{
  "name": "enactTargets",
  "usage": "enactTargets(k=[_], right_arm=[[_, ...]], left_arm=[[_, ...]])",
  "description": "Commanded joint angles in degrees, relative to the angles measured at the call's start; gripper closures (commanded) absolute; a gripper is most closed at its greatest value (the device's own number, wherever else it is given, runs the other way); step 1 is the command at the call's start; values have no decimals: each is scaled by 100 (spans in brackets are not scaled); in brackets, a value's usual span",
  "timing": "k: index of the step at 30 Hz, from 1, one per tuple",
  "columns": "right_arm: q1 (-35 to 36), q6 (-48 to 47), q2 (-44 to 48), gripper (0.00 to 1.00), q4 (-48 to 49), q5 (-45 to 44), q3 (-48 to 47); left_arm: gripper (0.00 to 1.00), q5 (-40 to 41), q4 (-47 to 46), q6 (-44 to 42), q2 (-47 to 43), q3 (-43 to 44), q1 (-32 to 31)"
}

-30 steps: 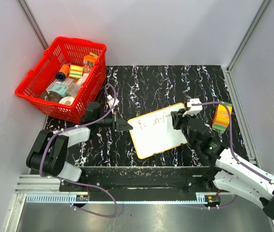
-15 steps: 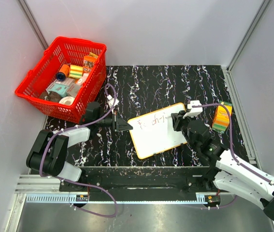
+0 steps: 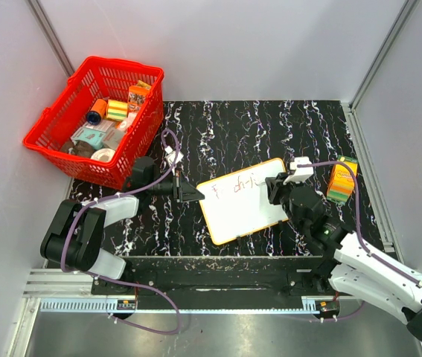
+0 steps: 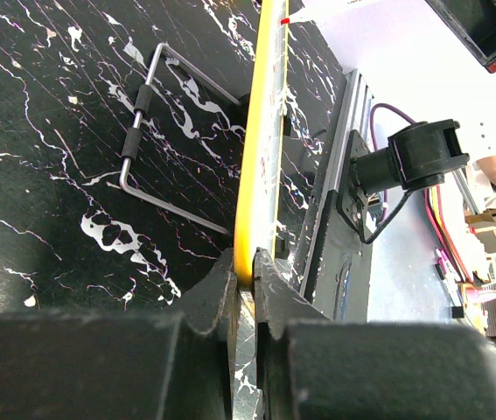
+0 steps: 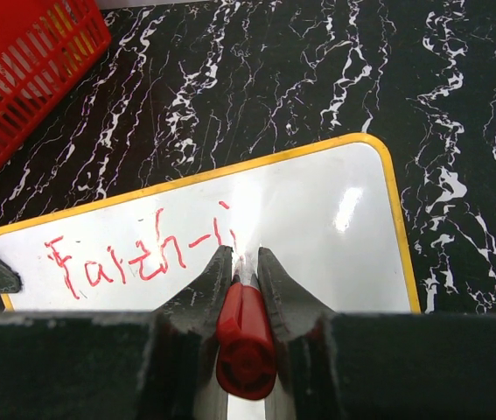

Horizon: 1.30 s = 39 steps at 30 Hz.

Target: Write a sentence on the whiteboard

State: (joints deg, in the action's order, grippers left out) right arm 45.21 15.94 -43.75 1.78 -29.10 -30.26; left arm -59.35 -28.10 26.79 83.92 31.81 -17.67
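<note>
On the marbled worktop (image 3: pixel 225 126), our left jaws pinch the whiteboard (image 3: pixel 246 214) steady; right jaws clamp the red marker (image 5: pixel 246 334).

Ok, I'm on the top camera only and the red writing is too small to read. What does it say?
Observer: On the right wrist camera the sentence looks like "Faith-i", in one line across the whiteboard.
Operator: Is the pen actually gripped?
Observer: Yes, the right tool is shut on a red marker, which points at the board just right of the "i".
Operator: And the left side, is it holding the board?
Observer: The left wrist camera shows the left tool pinching the board's yellow rim, seen edge-on.
</note>
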Motion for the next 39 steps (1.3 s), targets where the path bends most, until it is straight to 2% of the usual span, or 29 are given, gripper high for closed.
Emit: enactTargets(k=[1, 20, 39], right_arm=[[-21, 49, 50, 100, -55, -306, -67], [-126, -144, -433, 100, 613, -465, -489], [-144, -4, -196, 100, 191, -210, -191]], left_arm=[[100, 143, 191, -780, -25, -17, -166], [100, 143, 199, -798, -34, -9, -184], [100, 161, 235, -806, -25, -8, -193]])
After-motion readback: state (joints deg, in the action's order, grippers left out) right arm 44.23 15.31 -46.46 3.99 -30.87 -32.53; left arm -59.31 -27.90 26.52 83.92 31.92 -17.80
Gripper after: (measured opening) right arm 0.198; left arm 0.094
